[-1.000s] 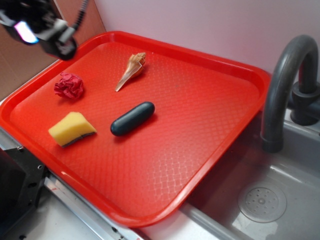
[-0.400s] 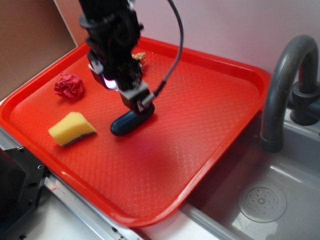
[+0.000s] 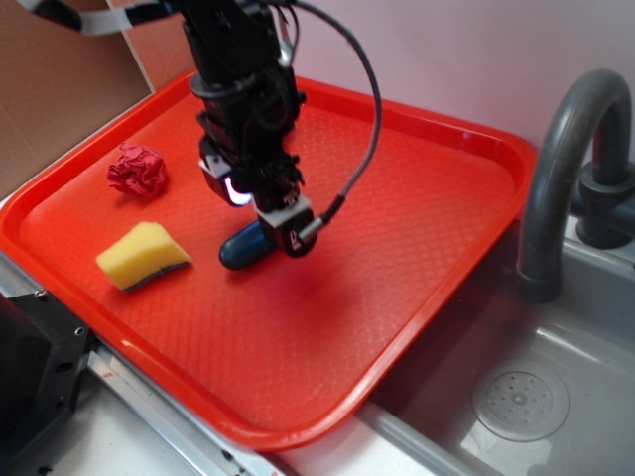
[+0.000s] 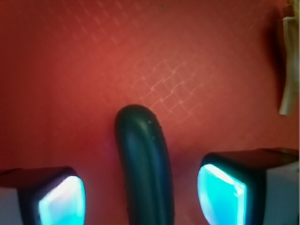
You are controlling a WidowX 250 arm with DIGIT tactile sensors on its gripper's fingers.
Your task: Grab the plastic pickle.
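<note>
The plastic pickle (image 3: 241,249), a dark teal-green capsule, lies on the red tray (image 3: 417,228). My gripper (image 3: 281,230) is low over its right end and hides that end in the exterior view. In the wrist view the pickle (image 4: 143,164) lies lengthwise between my two glowing cyan fingertips (image 4: 220,192), with red tray showing on both sides of it. The gripper (image 4: 140,194) is open and straddles the pickle without touching it.
A yellow sponge wedge (image 3: 142,256) lies left of the pickle. A crumpled red ball (image 3: 137,170) lies at the far left. The tan seashell (image 4: 287,70) shows only in the wrist view. A grey faucet (image 3: 566,169) and a sink (image 3: 516,397) stand to the right.
My arm came in from the upper left, moved over the pickle, and has dropped lower and slightly right over its right end. The pickle has not moved.
</note>
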